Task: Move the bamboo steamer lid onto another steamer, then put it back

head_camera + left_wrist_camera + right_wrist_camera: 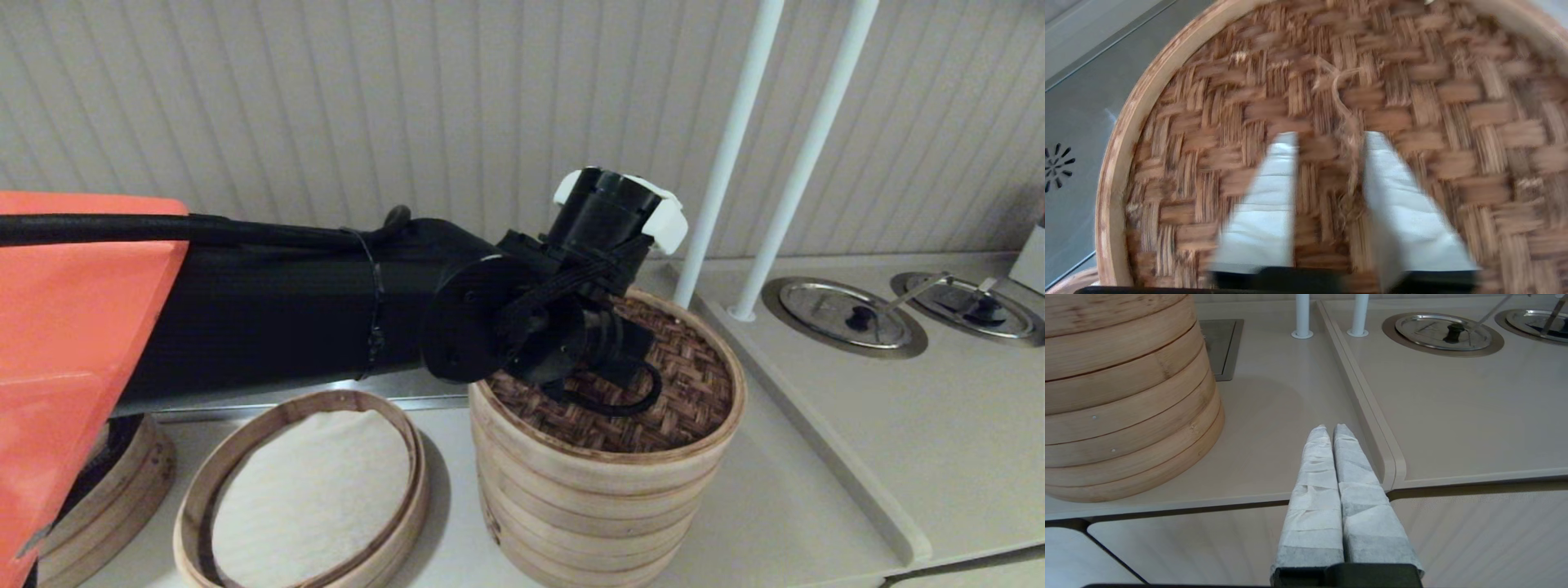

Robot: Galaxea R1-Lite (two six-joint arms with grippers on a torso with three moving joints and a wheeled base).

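Our left pincer (1331, 143) stands apart around the string loop (1345, 118) of the bamboo steamer lid (653, 392), which sits on the tall stack (588, 506). The cloth-lined single steamer (306, 498), at nine o'clock from it, is uncovered, so we judge both moves are done. Our right pincer (1331, 430) is together, idle over the counter (1298, 404).

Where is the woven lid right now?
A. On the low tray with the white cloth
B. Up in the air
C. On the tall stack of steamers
C. The bamboo steamer lid sits on the tall stack, with the left gripper open over its string loop; the cloth-lined steamer lies uncovered.
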